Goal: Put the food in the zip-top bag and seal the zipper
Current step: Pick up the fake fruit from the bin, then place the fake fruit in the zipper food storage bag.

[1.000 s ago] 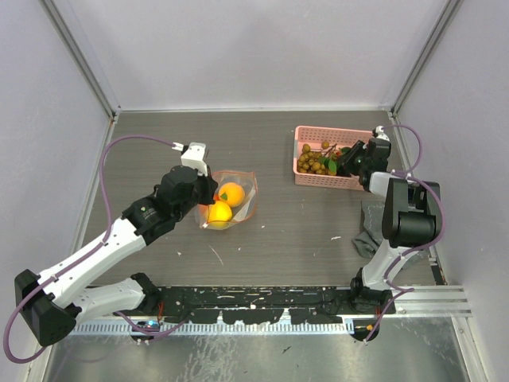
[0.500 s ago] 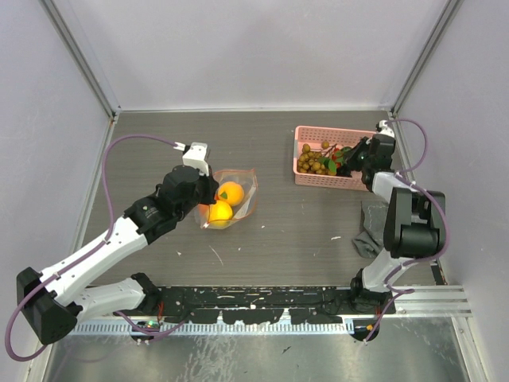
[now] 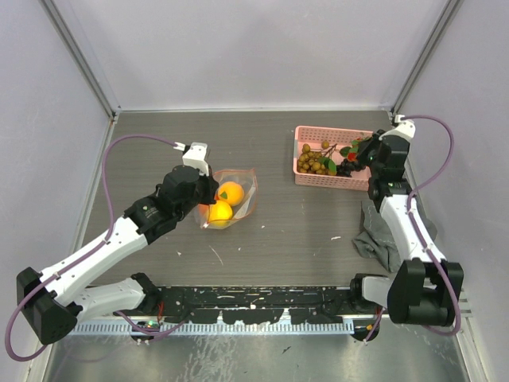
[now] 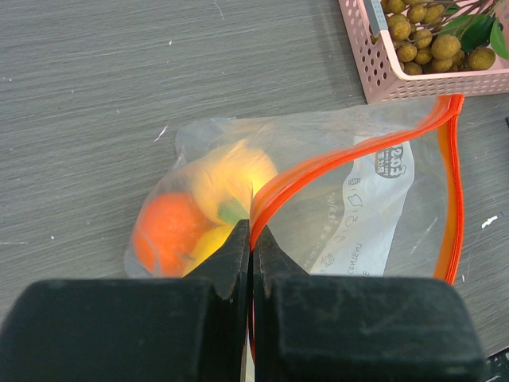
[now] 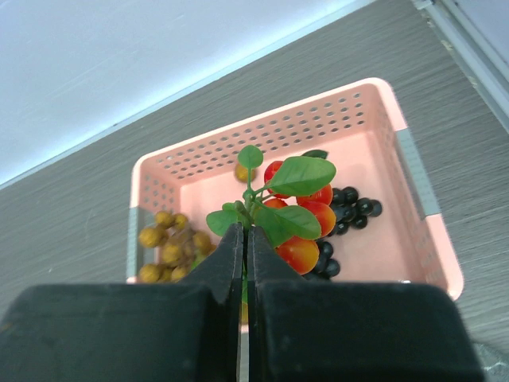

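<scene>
The clear zip-top bag (image 3: 241, 196) lies left of centre with orange (image 4: 163, 231) and yellow (image 4: 231, 171) round fruits inside. My left gripper (image 4: 252, 231) is shut on its red-orange zipper strip (image 4: 334, 163) and holds that edge up; it also shows in the top view (image 3: 211, 193). The bunch of small brown balls (image 5: 171, 239) lies in the left end of the pink basket (image 5: 318, 99). My right gripper (image 5: 245, 231) is shut on the stem of a leafy sprig of small red-orange fruits (image 5: 306, 251), held above the basket.
A cluster of dark berries (image 5: 350, 211) lies in the basket under the sprig. A grey cloth (image 3: 378, 235) is crumpled near the right edge by the right arm. The basket (image 3: 296, 155) stands at the back right, close to the wall rail.
The right arm has swung outward and its wrist has moved back and right, with the leafy sprig in it. The left gripper and the bag have stayed put.
</scene>
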Motion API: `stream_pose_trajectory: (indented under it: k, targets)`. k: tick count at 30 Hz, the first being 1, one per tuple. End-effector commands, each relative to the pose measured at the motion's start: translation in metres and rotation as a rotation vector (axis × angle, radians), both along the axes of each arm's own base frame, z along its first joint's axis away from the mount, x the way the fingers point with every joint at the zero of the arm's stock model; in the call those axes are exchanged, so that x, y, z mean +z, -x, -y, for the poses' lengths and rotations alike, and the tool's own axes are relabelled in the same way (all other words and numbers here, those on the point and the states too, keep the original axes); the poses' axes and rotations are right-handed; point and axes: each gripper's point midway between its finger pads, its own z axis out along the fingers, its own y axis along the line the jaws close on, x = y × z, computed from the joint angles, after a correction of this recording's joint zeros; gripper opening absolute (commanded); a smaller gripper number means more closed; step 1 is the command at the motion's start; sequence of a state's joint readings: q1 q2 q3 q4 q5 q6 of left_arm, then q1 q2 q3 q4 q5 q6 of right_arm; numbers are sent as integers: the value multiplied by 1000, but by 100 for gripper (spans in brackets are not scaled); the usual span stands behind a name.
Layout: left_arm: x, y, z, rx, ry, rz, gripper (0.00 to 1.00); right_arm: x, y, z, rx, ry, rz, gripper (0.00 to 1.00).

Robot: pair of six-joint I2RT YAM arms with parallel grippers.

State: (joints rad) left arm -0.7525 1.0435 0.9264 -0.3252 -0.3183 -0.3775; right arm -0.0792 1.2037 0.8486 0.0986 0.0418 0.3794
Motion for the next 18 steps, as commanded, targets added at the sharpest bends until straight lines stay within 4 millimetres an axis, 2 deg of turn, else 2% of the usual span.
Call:
stream_pose_trajectory:
  k: [1, 9, 14, 18]
  targets:
    - [22, -6, -1, 24, 47, 60, 0, 37, 20, -32, 65, 54, 72, 0]
    - [21, -5, 0, 21, 50, 54, 0, 74, 60, -93, 264, 54, 155, 0]
    - [19, -6, 1, 24, 52, 45, 0, 78, 80, -140, 447, 56, 200, 0]
    - [17, -8, 3, 27, 54, 32, 0, 82, 96, -169, 543, 76, 225, 0]
